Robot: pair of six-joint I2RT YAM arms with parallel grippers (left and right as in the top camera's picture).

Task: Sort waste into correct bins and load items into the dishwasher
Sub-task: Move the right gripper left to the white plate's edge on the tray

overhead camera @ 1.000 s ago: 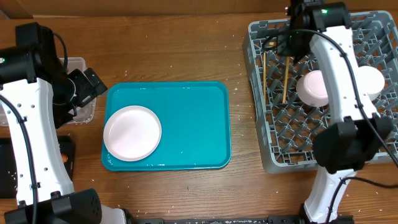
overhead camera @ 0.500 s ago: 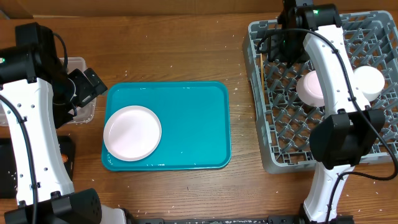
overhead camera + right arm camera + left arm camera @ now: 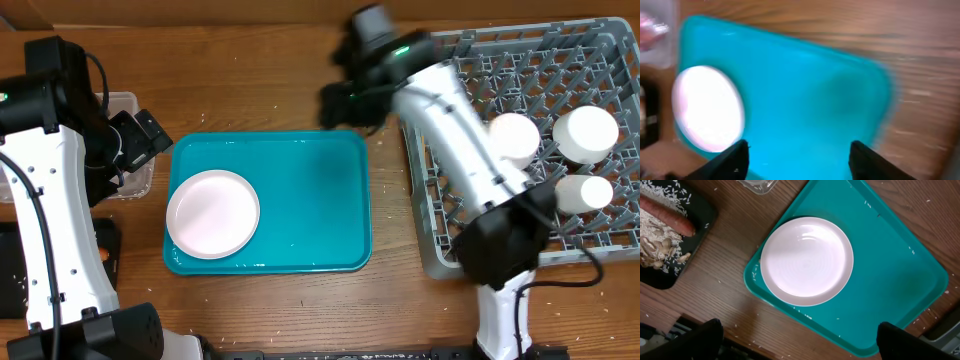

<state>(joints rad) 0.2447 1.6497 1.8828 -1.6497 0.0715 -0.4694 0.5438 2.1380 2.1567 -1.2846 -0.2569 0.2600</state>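
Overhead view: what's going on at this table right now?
The right end effector, open and empty, is motion-blurred near the teal tray's far corner, facing the white plate that lies on it. The left end effector hangs open at the tray's left. White tableware sits in the grey dish rack; a carrot and rice scraps lie in the black tray.

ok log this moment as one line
right hand open, empty, near teal tray | left hand open | plate on tray | three white pieces in rack
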